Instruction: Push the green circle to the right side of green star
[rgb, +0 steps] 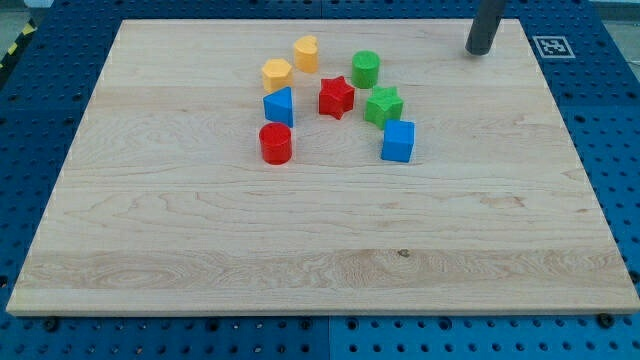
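Right of green star (383, 105) lies bare board (500, 150) — blue cube (398, 141) crowds below.

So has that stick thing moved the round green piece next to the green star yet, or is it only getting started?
Only getting started. Nothing looks done: the green circle sits above and slightly to the view's left of the green star, not on its right. In hand: my tip rests far off at the view's top right, touching no block. Left: reach the circle and push it round to the star's right side, above the blue cube.

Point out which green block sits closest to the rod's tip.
The green circle, at the cluster's top right: it lies nearer my tip than the green star, which sits lower, beside the blue cube.
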